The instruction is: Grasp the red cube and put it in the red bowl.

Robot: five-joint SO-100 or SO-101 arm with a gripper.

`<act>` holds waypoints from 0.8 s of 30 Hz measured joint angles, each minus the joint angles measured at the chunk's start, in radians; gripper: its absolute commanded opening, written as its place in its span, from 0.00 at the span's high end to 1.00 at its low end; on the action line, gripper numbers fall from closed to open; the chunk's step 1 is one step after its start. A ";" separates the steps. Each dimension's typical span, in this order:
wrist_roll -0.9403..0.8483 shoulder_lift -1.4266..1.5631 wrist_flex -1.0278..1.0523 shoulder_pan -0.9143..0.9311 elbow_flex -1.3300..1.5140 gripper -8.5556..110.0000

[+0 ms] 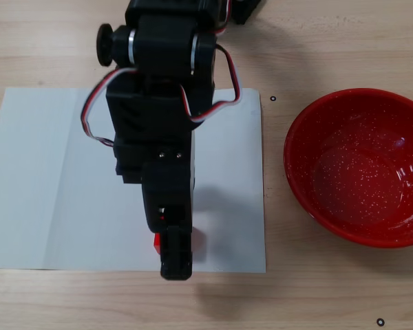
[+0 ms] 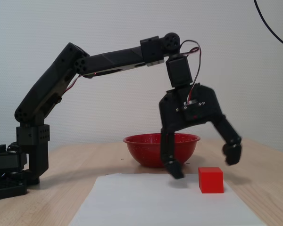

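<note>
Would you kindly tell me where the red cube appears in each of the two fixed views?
Top-down fixed view: the cube is lower centre, mostly hidden under the pincer.
Side fixed view: the cube is lower right, in full sight between the open fingers.
Shared landmark: the white paper beneath it.

The arm is stretched forward and bent down at the wrist; the tool (image 2: 205,165) is held spread wide.
</note>
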 measured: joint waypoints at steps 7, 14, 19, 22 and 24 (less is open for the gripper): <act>0.021 -0.012 0.000 -0.003 -0.028 0.57; 0.021 -0.055 0.000 -0.005 -0.040 0.58; 0.021 -0.069 -0.006 -0.005 -0.051 0.58; 0.023 -0.089 -0.008 -0.012 -0.071 0.58; 0.023 -0.089 -0.008 -0.020 -0.074 0.59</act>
